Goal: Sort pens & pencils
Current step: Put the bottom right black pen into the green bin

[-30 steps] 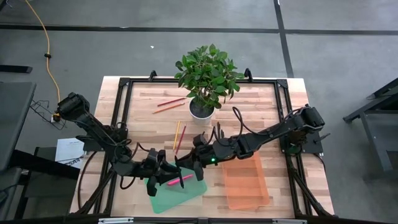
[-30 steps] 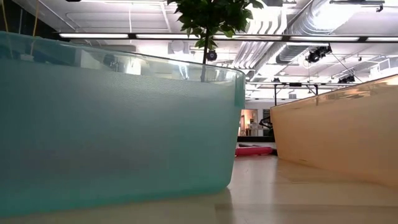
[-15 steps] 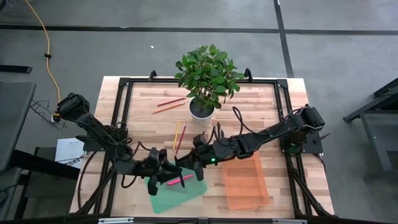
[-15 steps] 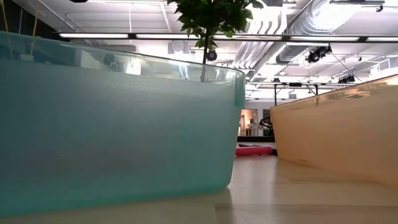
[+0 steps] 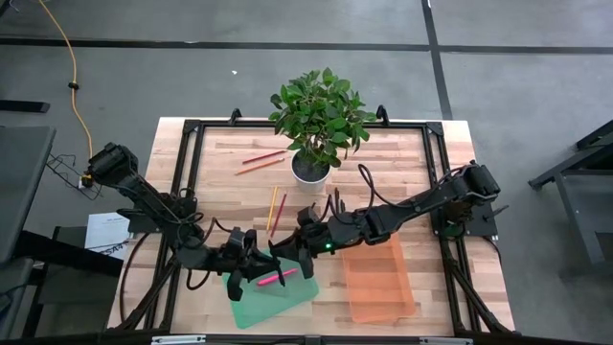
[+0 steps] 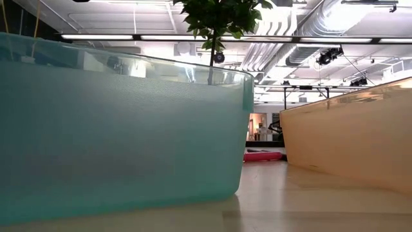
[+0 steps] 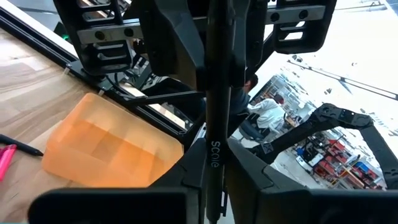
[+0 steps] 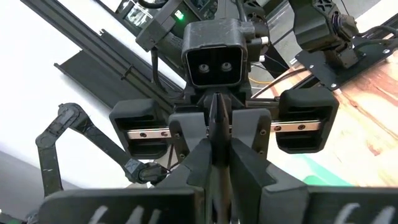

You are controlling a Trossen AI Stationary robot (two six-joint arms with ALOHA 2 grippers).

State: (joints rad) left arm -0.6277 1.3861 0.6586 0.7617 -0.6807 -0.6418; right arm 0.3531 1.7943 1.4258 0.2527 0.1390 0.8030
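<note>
My left gripper (image 5: 251, 259) and my right gripper (image 5: 290, 251) face each other fingertip to fingertip above the far part of the green tray (image 5: 251, 305). Both are shut on one black pen (image 7: 214, 146), seen as a thin dark stick (image 8: 214, 124) in the right wrist view. A pink pen (image 5: 276, 278) lies flat in the green tray. Red and orange pencils (image 5: 263, 158) lie on the table left of the plant pot, and two more pencils (image 5: 275, 207) lie nearer the middle. Another pink pen (image 7: 4, 160) and a thin black stick (image 7: 20, 147) lie on the table beyond the orange tray. My left gripper pinches the black pen near its middle between its two fingers, coming level from the table's left. The pen runs on from its fingers toward the other gripper, lifted clear above the green tray. My right gripper pinches the pen between its two fingers (image 7: 174, 43), coming level from the table's right. The pen spans the short gap between the two grippers and touches nothing else.
An orange tray (image 5: 378, 278) stands right of the green tray near the table's near edge; both tray walls (image 6: 122, 129) (image 6: 351, 135) fill the low view. A potted plant (image 5: 316, 125) stands at the far middle. Black frame rails run along the table's sides.
</note>
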